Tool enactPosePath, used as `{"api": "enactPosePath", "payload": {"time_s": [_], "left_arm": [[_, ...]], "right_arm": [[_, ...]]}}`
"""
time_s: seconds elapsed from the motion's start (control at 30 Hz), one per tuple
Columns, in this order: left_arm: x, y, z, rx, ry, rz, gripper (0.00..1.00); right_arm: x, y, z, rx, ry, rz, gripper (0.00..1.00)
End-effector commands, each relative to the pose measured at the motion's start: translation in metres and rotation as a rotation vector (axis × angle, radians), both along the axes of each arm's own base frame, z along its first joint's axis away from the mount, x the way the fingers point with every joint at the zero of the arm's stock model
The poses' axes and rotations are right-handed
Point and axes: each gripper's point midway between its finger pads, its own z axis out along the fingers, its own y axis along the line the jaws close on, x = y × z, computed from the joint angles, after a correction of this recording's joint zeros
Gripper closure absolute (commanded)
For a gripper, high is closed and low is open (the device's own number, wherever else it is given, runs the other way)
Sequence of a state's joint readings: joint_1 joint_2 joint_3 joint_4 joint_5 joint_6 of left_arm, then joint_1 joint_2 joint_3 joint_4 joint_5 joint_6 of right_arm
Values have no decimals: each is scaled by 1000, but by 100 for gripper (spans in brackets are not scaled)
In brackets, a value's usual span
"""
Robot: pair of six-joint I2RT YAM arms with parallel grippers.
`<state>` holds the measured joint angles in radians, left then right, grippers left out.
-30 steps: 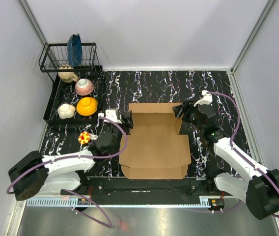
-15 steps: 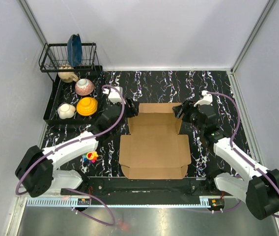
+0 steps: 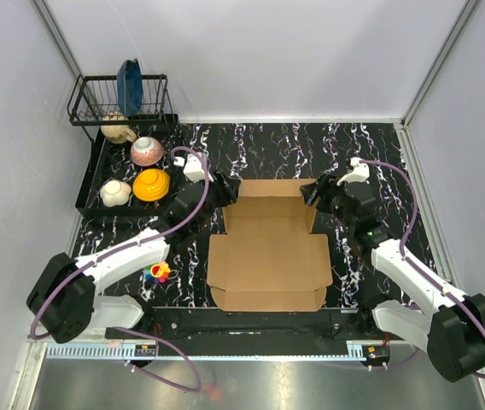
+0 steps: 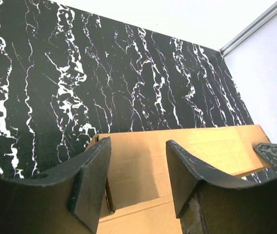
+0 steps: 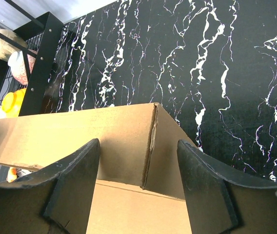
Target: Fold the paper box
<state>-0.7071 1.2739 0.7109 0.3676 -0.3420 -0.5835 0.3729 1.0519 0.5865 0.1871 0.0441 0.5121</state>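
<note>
- Jaws of the left gripper are seen spread, with nothing pinched. The far left corner of the paper box is framed in the gap between them.
- Jaws of the right gripper are likewise set apart and pinch nothing. The far right corner crease of the paper box is seen beyond them.
- The paper box is laid on the black marbled table, centred between the two arms, and runs from the near edge away toward the far wall.
- Its wide flat panel is nearest the arm bases, with short flaps spread to either side. On the narrower far part a back wall and side pieces are raised, with the open face turned toward the arms.
- A small multicoloured toy is seen on the table left of the flat panel, beside the left arm.
- Farther off on the left, a black tray holds a white bowl, an orange bowl, a pink patterned bowl and a beige piece whose kind cannot be told.
- At the tray's far end, a blue plate is stood on edge in a black wire rack.
</note>
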Motion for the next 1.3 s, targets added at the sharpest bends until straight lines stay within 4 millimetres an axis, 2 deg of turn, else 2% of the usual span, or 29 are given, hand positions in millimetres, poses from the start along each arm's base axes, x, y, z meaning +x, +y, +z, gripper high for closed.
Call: {"api": "enactPosePath", "payload": {"time_s": [0.0, 0.1, 0.23, 0.3, 0.37, 0.5, 0.6, 0.83, 1.07, 1.27], "left_arm": [[-16, 20, -23, 32, 73, 26, 41], [-19, 34, -11, 17, 40, 64, 33], [-22, 47, -8, 30, 30, 107, 25], [-22, 49, -11, 30, 36, 111, 23], [-23, 41, -17, 33, 52, 72, 22], [-22, 24, -35, 34, 99, 14, 30], [-21, 16, -41, 24, 106, -13, 41], [-24, 11, -58, 17, 139, -39, 73], [-32, 18, -79, 29, 179, -27, 81], [-40, 25, -99, 32, 216, -7, 82]], "right_arm": [[-5, -9, -23, -62, 62, -18, 30], [-5, -9, -22, -64, 62, -19, 30], [-5, -9, -24, -66, 66, -19, 29], [-5, -9, -24, -65, 65, -19, 28], [-5, -9, -24, -66, 66, -19, 28], [-6, -8, -26, -62, 71, -14, 28], [-7, -8, -28, -62, 77, -10, 29], [-13, -11, -33, -63, 90, -14, 33], [-21, -15, -43, -71, 114, -23, 34], [-27, -20, -50, -79, 132, -37, 34]]}}
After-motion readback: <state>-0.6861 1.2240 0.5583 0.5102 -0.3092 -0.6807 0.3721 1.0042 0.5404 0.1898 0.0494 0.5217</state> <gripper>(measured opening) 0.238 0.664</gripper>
